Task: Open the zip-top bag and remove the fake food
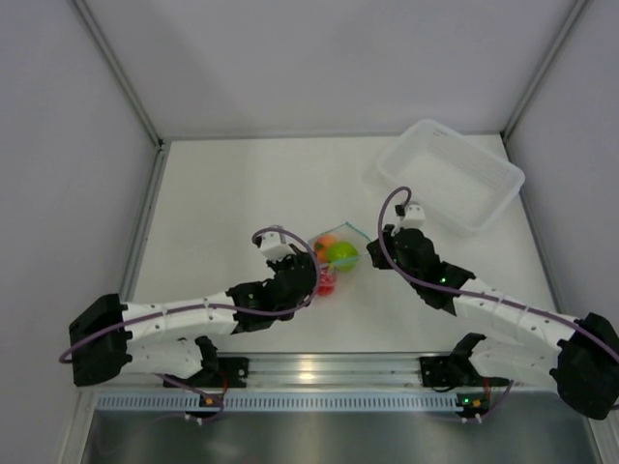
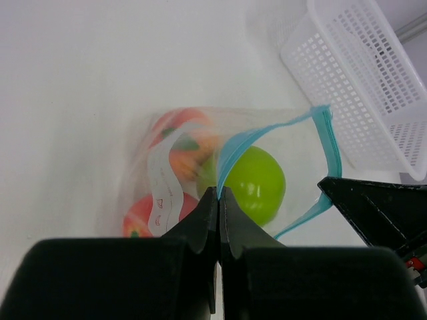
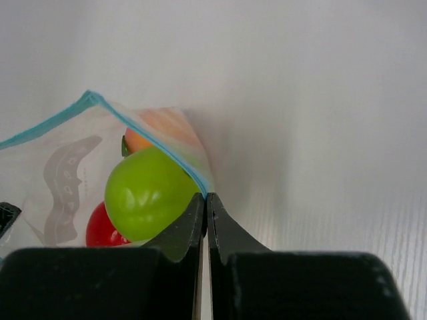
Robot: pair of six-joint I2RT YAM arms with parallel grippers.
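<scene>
Plastic film this thin looks light, limp and slick, so the zip-top bag (image 1: 340, 253) will likely crumple and slide rather than keep a shape. Its stiffer teal zip strip (image 2: 331, 143) seems the only firm place to take it, and both arms have it there. The left gripper (image 2: 219, 195) has its fingers pressed together with one lip of the strip pinched between them. The right gripper (image 3: 205, 198) is closed just as tightly on the opposite lip. The bag lies on the table (image 1: 232, 184) between the two grippers, about midway across and well apart from the white bin (image 1: 447, 176) at the far right. The two teal lips stand parted, so the mouth reads as partly open. The fake food is inside: a green fruit (image 2: 253, 183) shows between the lips, with a red fruit (image 3: 100, 231) and an orange fruit (image 3: 138, 140) behind the film. These look hard, smooth and round, so they will probably roll once free. A steady, gentle pull should suit, since the strip could slip from the pads.
</scene>
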